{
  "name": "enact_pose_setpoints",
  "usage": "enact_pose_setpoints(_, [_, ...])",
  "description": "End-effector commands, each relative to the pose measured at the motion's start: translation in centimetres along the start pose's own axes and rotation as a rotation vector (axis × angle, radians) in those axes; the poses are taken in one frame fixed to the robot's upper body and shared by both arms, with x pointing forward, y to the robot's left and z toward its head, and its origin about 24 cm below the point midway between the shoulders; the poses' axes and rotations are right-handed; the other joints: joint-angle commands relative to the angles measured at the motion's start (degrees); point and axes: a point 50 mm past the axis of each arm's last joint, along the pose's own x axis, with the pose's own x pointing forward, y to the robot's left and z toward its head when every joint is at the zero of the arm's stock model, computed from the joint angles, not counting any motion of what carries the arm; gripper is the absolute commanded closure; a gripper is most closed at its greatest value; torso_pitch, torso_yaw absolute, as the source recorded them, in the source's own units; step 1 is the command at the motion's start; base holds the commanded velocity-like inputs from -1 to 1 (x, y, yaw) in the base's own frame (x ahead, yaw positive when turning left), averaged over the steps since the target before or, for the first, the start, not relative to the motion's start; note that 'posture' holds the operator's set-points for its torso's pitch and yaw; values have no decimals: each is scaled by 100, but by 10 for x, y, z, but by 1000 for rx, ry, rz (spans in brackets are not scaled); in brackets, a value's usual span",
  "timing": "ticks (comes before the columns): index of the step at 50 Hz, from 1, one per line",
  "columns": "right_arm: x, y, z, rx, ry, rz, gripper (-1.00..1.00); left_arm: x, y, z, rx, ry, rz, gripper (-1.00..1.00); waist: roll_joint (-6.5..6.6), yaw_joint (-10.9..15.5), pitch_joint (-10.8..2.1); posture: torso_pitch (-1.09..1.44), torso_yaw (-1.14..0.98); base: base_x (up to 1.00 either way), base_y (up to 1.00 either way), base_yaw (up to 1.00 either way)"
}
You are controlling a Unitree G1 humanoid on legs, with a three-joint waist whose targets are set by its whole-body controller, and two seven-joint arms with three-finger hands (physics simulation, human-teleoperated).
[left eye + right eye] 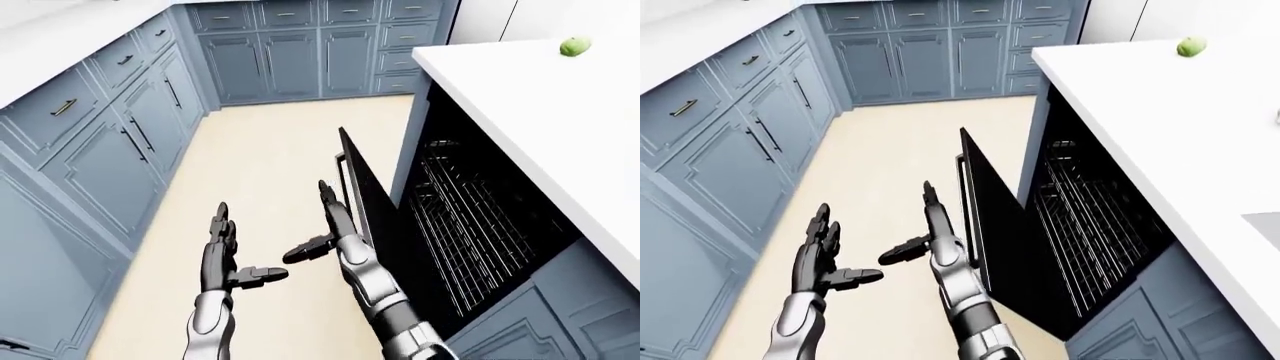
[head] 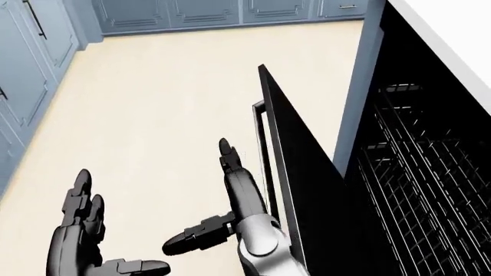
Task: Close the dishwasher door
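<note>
Dishwasher door (image 2: 295,172) partly raised, tilted well off vertical, hinged low beside the open cavity with wire racks (image 1: 465,217) showing under the white bench (image 1: 540,112).
Right robot hand (image 2: 230,184) on the door's outer, handle side, fingers spread flat, gripping nothing; contact with the handle bar (image 2: 263,155) hard to confirm.
Left robot hand (image 2: 80,221) open, empty, well apart over the floor (image 2: 153,98).
Step judged: right hand still moving into place to push.
Next calls for flat palm pressure toward the cavity until flush.
</note>
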Motion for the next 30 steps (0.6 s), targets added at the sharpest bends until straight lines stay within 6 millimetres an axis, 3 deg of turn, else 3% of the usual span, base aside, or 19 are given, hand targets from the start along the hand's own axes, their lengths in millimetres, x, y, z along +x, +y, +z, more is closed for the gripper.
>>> enact_pose_setpoints(1, [5, 4, 20, -2, -119, 14, -100, 4, 0, 18, 4, -91, -5, -100, 33, -7, -125, 0, 0, 0, 0, 0])
enact_pose_setpoints(8, [15, 19, -11, 5, -38, 80, -100, 4, 0, 18, 4, -91, -4, -100, 74, -20, -141, 0, 0, 0, 0, 0])
enact_pose_setpoints(11, [10, 23, -33, 15, 31, 115, -100, 4, 0, 18, 3, -90, -3, -100, 78, -17, -151, 0, 0, 0, 0, 0])
enact_pose_setpoints(17, [2, 30, -56, 34, 115, 174, -100, 5, 1, 18, 3, -90, -1, -100, 60, 4, -163, 0, 0, 0, 0, 0])
enact_pose_setpoints(22, [-8, 29, -78, 69, 180, 207, -100, 6, 1, 18, 2, -91, 0, -100, 39, 17, -168, 0, 0, 0, 0, 0])
enact_pose_setpoints(30, [-25, 7, -120, 134, 362, 132, -100, 4, 1, 21, 1, -96, -1, -100, -5, 40, -188, 0, 0, 0, 0, 0])
